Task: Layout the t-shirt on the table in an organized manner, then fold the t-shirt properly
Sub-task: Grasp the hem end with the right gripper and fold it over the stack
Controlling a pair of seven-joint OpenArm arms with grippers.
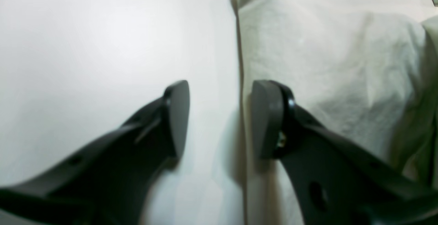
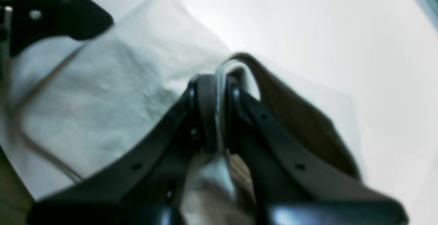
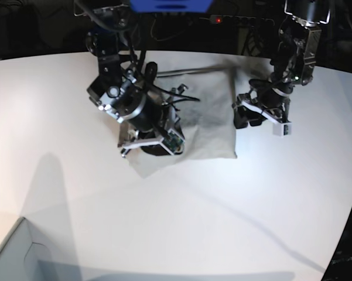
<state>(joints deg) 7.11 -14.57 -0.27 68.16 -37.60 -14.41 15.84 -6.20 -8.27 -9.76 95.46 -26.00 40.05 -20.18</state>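
The light grey-beige t-shirt lies partly folded on the white table. In the left wrist view my left gripper is open and straddles the straight side edge of the t-shirt: one finger is over bare table, the other over cloth. In the right wrist view my right gripper is shut on a raised fold of the t-shirt, and cloth drapes over one finger. From the base, the right gripper is at the shirt's near left corner and the left gripper at its right edge.
A grey box corner juts in at the near left of the base view. Dark equipment and cables run behind the table's far edge. The left arm's gripper shows at the top left of the right wrist view.
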